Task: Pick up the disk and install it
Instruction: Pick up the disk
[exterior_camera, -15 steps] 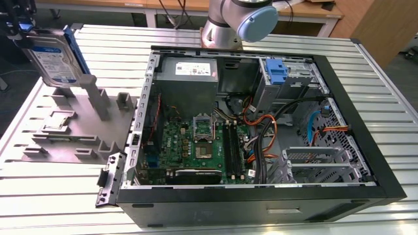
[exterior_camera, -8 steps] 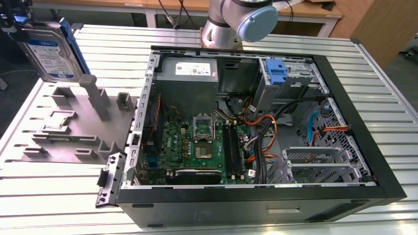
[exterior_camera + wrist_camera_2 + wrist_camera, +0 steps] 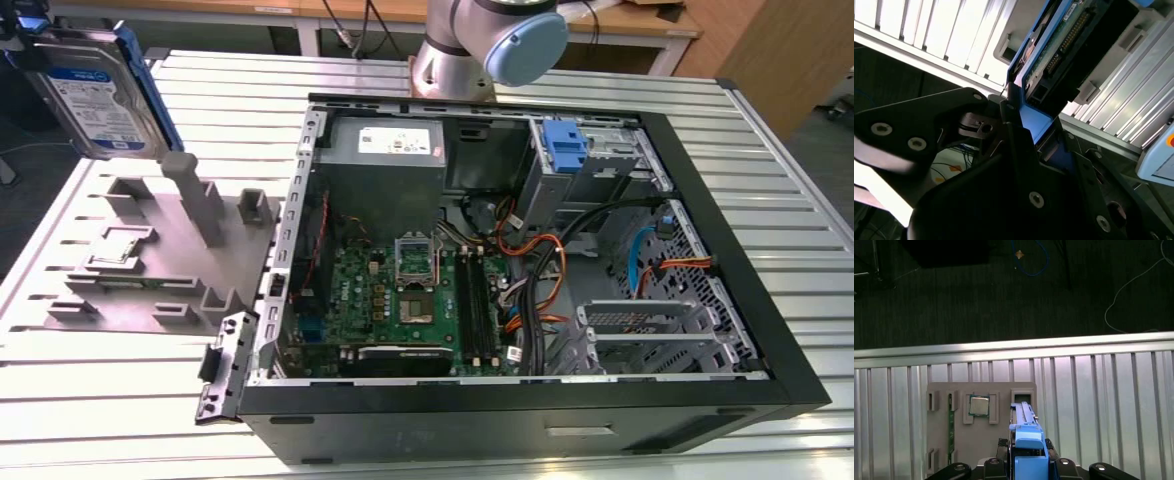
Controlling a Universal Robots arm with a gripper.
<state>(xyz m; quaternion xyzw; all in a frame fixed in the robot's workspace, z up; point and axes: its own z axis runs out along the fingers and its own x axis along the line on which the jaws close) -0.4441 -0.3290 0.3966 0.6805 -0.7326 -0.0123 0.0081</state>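
The disk (image 3: 100, 95) hangs upright at the exterior view's far left, above the grey parts fixture (image 3: 147, 260). Its white-and-blue label faces the camera and a blue carrier frame runs along its edge. In the second wrist view my gripper (image 3: 1026, 135) is shut on the disk (image 3: 1064, 45), black fingers (image 3: 974, 125) clamping the blue frame. In the first wrist view the disk (image 3: 1026, 450) sits edge-on between the fingers, above an empty slot (image 3: 1021, 396) of the fixture.
An open computer case (image 3: 747, 330) lies on the slatted table, with its motherboard (image 3: 400, 290), power-supply box (image 3: 387, 145) and a drive bay with a blue bracket (image 3: 567, 150). The arm's base (image 3: 481, 50) stands behind the case. The fixture holds a processor chip (image 3: 979, 405).
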